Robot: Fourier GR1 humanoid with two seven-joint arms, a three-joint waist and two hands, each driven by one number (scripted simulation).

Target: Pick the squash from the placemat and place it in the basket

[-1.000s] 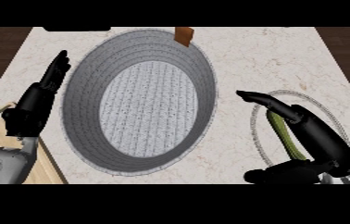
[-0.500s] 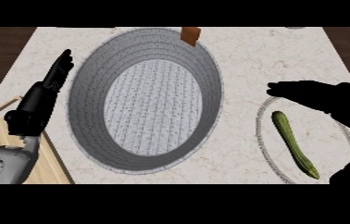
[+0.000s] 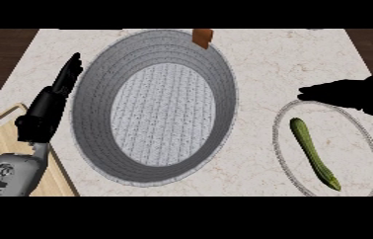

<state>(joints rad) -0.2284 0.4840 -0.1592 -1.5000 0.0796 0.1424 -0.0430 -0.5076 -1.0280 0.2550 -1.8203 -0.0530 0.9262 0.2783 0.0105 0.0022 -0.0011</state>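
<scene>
No legible text or labels anywhere

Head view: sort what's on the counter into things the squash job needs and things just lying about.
For the job:
squash, lying on the placemat
placemat, at the right
basket, large and grey, mid-counter
right hand, above the placemat
left hand, resting open at the left

Lying about:
brown block at the basket's far rim
wooden board, lower left
</scene>
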